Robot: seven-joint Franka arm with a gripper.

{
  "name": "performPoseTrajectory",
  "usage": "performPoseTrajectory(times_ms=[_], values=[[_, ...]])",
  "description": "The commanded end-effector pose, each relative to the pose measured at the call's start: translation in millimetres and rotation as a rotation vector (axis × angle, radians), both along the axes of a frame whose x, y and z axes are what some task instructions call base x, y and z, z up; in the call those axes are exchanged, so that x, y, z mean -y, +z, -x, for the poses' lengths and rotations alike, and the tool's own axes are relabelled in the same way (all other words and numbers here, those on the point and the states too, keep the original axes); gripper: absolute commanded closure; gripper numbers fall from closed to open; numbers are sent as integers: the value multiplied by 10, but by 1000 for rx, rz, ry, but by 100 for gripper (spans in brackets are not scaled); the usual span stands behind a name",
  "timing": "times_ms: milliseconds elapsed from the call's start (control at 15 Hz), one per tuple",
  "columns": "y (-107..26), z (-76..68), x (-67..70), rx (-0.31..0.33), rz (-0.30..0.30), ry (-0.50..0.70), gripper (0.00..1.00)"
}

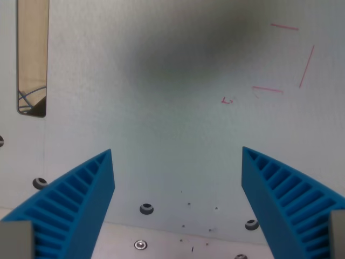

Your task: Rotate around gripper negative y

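My gripper (177, 154) hangs over a pale grey-white tabletop (172, 124). Its two blue ribbed fingers show at the bottom of the wrist view, one finger (75, 199) at the left and the other finger (285, 189) at the right. They stand wide apart and nothing lies between them. No loose object is in view. A soft dark shadow falls on the table above the middle of the picture.
A narrow rounded slot (32, 56) cuts through the table at the upper left, with wood and blue cables showing below. Thin red pen lines (294, 59) mark the upper right. Several screw holes (146, 208) and a metal bolt (140, 245) sit near the bottom edge.
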State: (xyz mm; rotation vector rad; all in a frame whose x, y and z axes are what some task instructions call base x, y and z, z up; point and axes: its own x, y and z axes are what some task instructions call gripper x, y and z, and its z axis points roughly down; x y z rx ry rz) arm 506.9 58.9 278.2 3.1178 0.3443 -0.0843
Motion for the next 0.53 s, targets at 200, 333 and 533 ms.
performPoseTrajectory(times_ms=[200,333,533], values=[[52,-74,-9,-177,44,1,0],[52,-74,-9,-200,49,1,0],[52,-74,-9,-234,57,1,0]])
